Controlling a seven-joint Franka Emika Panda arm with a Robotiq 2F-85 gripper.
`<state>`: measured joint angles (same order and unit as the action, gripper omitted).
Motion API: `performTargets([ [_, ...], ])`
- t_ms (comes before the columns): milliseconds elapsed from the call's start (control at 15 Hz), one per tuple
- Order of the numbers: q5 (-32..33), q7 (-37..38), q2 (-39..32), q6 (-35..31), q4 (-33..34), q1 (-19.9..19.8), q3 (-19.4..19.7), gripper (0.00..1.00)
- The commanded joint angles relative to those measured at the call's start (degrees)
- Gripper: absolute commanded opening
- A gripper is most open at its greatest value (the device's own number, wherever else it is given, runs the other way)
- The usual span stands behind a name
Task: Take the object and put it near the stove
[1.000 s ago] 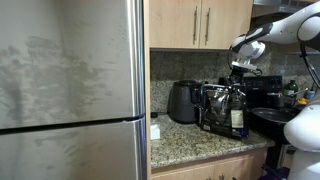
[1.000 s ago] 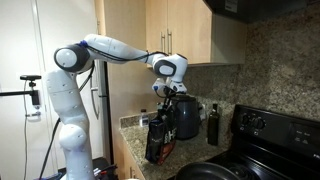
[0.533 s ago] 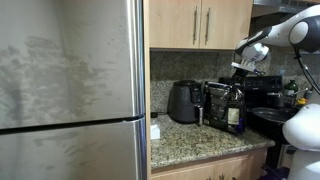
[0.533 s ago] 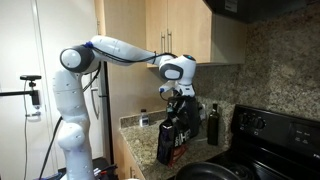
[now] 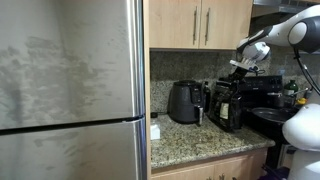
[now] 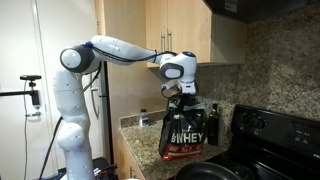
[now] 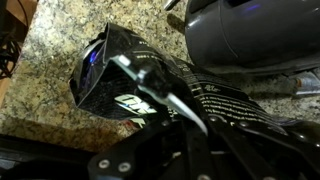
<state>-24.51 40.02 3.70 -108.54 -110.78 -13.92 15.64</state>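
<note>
The pincer [image 6: 180, 97] is clamped on the top edge of a black bag [image 6: 186, 132] with white letters reading WHEY on its front, and the bag hangs straight down beneath it. In the wrist view a dark finger [image 7: 170, 100] lies across the bag's crumpled top, with the speckled granite counter [image 7: 55, 50] below. I cannot tell whether the bag's bottom touches the counter. The bag is just beside the rounded black appliance [image 5: 184, 101], on its stove side, near the stove [image 6: 268, 130] but not on it. A slim dark bottle [image 6: 212, 122] stands behind the bag, close to the stove's raised back panel. A dark pan [image 5: 270, 117] sits on the cooktop. The steel fridge [image 5: 70, 90] stands well apart.
</note>
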Motion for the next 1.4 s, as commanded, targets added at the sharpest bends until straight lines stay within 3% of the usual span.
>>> performTargets([
  [0,-0.7,1.4,-2.1,-1.0,1.8,-0.5,-0.3,0.01],
  [333,-8.2,5.1,-9.3,-10.6,9.3,-1.2,0.8,0.01],
  [667,-12.0,6.7,-18.6,-21.4,16.0,-0.4,-1.3,0.01],
  [733,-9.8,5.5,-15.6,-19.3,11.5,-0.8,-0.9,0.01],
  [933,-9.6,5.6,-16.7,-19.5,12.2,-0.7,-1.2,0.01],
  [1333,-20.9,0.5,-21.6,-25.5,14.9,-1.8,-3.2,0.01],
])
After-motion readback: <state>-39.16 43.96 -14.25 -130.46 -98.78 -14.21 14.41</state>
